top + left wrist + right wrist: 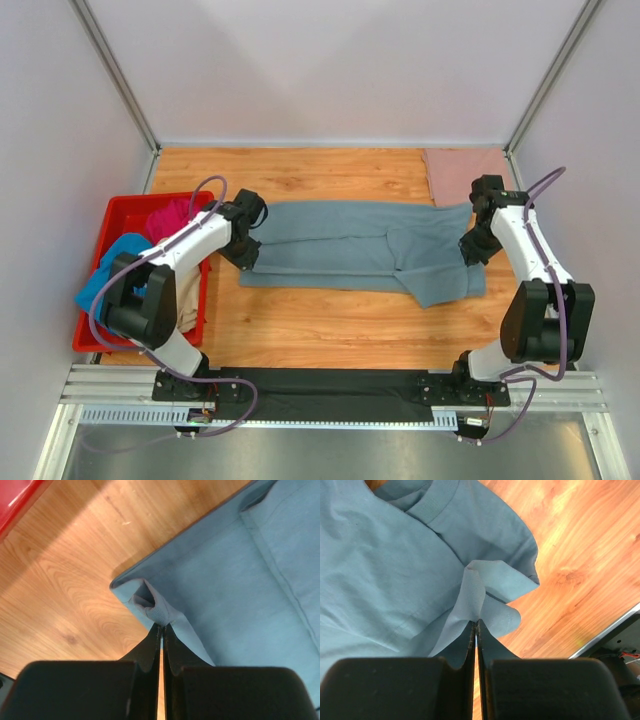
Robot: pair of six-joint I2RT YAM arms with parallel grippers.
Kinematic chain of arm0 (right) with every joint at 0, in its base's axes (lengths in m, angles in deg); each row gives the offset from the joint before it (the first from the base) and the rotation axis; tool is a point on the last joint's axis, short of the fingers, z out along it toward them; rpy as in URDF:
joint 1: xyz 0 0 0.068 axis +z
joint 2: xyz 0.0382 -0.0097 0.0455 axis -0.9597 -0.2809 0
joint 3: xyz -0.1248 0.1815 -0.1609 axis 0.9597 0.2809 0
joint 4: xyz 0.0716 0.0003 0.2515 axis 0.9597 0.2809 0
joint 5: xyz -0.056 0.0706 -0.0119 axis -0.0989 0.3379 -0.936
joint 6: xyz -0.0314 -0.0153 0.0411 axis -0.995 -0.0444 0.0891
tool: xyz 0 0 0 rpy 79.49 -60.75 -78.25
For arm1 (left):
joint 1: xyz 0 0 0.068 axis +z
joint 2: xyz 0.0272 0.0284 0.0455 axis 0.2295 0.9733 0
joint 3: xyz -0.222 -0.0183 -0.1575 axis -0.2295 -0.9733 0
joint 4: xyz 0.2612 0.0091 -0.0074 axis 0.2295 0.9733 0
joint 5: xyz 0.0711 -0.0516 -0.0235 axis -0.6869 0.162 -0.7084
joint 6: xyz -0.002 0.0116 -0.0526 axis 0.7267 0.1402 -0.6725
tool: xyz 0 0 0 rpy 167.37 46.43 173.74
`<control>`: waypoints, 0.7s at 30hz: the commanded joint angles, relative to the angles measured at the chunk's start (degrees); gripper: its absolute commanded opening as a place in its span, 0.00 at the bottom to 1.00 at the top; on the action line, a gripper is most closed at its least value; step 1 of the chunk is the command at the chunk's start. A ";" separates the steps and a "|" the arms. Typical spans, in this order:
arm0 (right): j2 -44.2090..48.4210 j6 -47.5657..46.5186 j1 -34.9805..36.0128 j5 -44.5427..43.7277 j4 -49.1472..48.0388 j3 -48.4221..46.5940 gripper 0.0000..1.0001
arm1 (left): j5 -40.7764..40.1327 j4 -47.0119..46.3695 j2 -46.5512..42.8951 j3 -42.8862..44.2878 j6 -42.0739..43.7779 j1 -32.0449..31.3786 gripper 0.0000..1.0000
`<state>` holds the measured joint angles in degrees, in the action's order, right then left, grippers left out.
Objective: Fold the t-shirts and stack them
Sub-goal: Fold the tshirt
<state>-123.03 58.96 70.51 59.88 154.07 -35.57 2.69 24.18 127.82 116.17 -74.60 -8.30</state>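
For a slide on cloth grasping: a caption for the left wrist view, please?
Left fingers shut on a bunched corner of the grey-blue shirt, spread on the wooden table.

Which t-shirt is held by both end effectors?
The large grey-blue cloth t-shirt, spread mid-table: the left end effector and right end effector each pinch one end. The dusty-pink cloth shirt and those in the red plastic bin lie untouched.
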 commanded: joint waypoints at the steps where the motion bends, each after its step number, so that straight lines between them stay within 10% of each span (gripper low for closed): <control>1: -1.62 -3.02 0.10 -2.20 -2.07 -3.12 0.00 | -2.62 1.13 1.26 3.84 1.26 0.64 0.00; 21: -13.92 -6.45 0.10 -4.13 -2.34 -14.37 0.00 | -3.85 1.83 11.80 13.51 3.72 2.58 0.00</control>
<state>-135.40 53.78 70.57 58.91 152.76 -46.95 0.98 25.17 138.53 126.79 -72.57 -6.44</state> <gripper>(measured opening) 0.007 0.008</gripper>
